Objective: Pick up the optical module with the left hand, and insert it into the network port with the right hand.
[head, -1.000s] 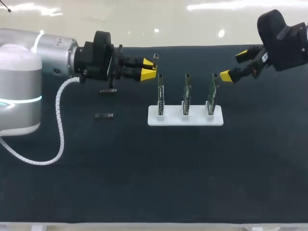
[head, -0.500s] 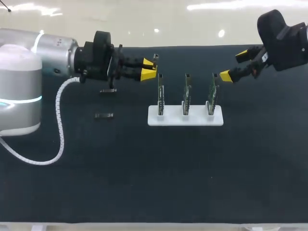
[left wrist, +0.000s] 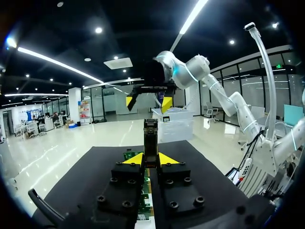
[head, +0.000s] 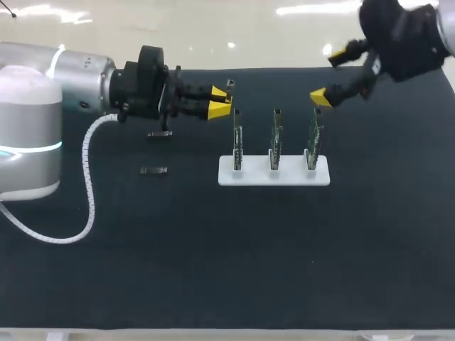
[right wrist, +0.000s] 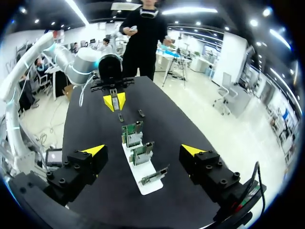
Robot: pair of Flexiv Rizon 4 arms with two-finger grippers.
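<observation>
The left hand [head: 219,100] clenches the module [head: 229,86] aloft beside the boards [head: 275,136], so pickup is done; the right hand [head: 330,73], spread wide and empty, has yet to take and insert it.

- the left arm [head: 78,74]?
- silver links, white base with a cyan ring, white ribbed cable [head: 87,163] alongside.
- and the right arm [head: 405,35]?
- black wrist. both have black screw-studded fingers [left wrist: 126,186], yellow tips [right wrist: 94,150].
</observation>
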